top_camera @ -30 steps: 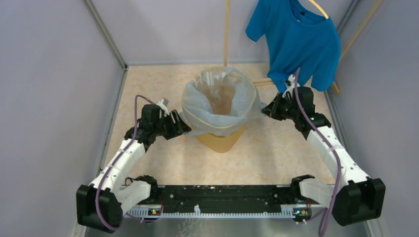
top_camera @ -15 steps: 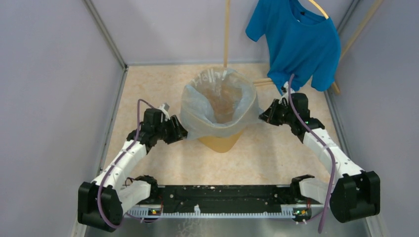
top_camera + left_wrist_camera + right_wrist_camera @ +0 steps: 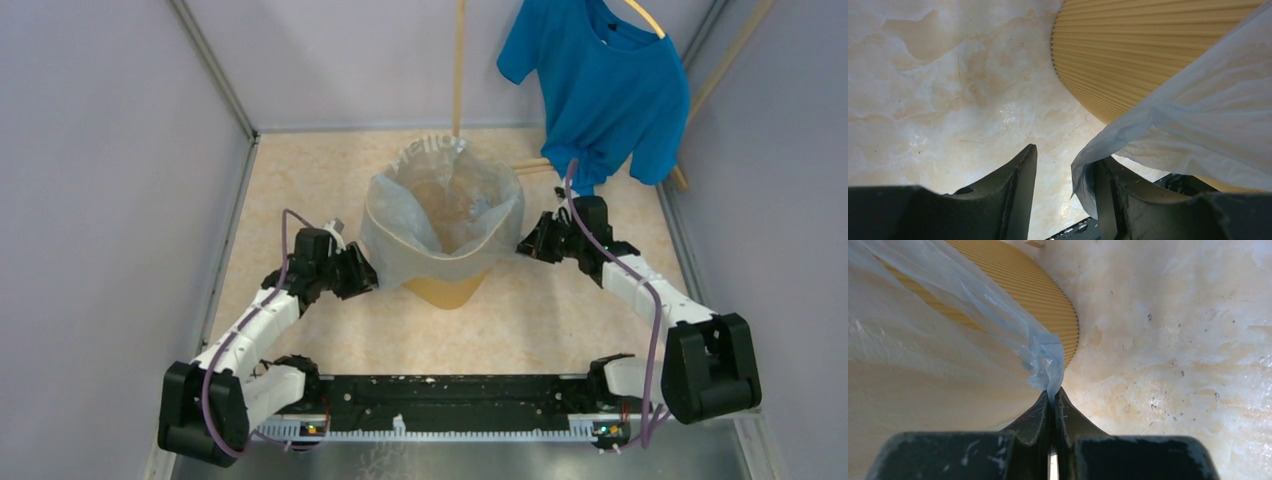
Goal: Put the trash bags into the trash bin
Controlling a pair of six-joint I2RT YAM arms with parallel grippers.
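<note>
The pale blue trash bag [image 3: 400, 235] lines the yellow-orange trash bin [image 3: 448, 288] at the table's middle, its mouth open and its film folded down over the rim. My left gripper [image 3: 365, 270] sits low at the bin's left side. In the left wrist view its jaws [image 3: 1065, 155] stand open, and the bag's edge [image 3: 1198, 135] drapes over the right finger [image 3: 1108, 195], beside the ribbed bin wall [image 3: 1128, 55]. My right gripper [image 3: 525, 243] is at the bin's right side. It is shut [image 3: 1052, 392] on a pinched corner of the bag [image 3: 1043, 360], next to the bin [image 3: 1018, 285].
A bright blue T-shirt [image 3: 600, 80] hangs on a hanger at the back right, just above my right arm. A wooden pole [image 3: 459, 60] stands behind the bin. Grey walls close in the marbled table [image 3: 300, 180] on the left, right and back.
Both grippers have dropped toward the table beside the bin, drawing the bag's skirt further down over the rim. The left jaws have narrowed somewhat.
</note>
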